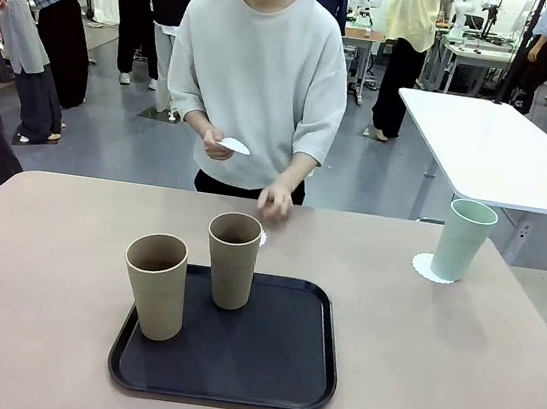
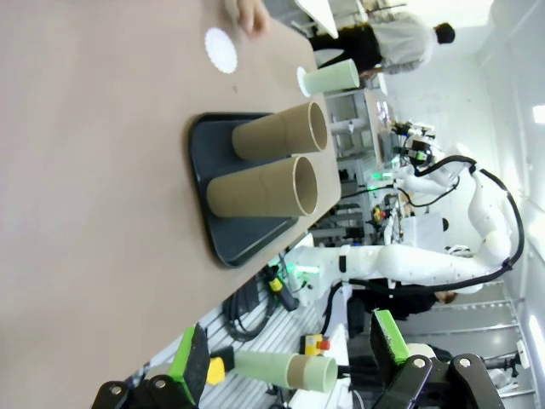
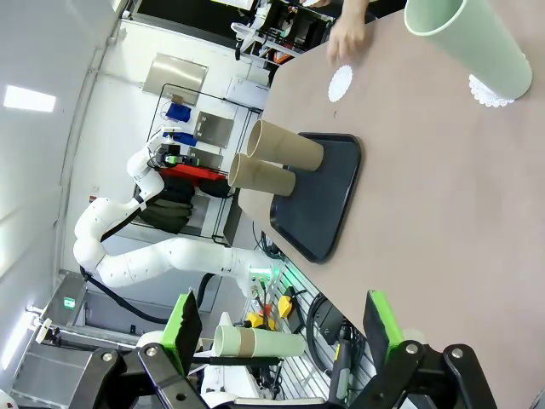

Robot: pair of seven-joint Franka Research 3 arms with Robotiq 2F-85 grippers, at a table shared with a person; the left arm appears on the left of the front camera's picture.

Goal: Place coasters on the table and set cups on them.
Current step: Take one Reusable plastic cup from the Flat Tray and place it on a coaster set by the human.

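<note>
Coasters are partly laid, as I read it. 1 coaster [image 1: 426, 268] lies on the table [image 1: 44, 265] at 2 o'clock from the black tray [image 1: 302, 370], and the mint cup [image 1: 462, 240] stands upright on it, so that pair looks done. The middle coaster [image 2: 220, 49] lies bare at 12 o'clock from the tray. The lowered hand [image 1: 276, 202] of the person rests with its fingertips on the table just beside that coaster. The raised hand [image 1: 216, 142] pinches the last coaster [image 1: 233, 145] at waist height, not yet set down.

Both remaining cups stand upright on the tray: the brown cup [image 1: 232, 260] near its far edge and the tan cup [image 1: 156, 285] at 8 o'clock from it, close but apart.

The left gripper [image 2: 289, 354] and the right gripper [image 3: 281, 328] hang back from the table with jaws spread wide and nothing between them.

The next move, I judge, is lifting the brown cup over the tray rim onto the middle coaster. That calls for a level grip around the tapered wall and a centred set-down.

In the way are the lowered hand near the target and the tan cup crowding 1 side of the approach. A white table [image 1: 502, 154] and bystanders stand well beyond, at 1 o'clock.
</note>
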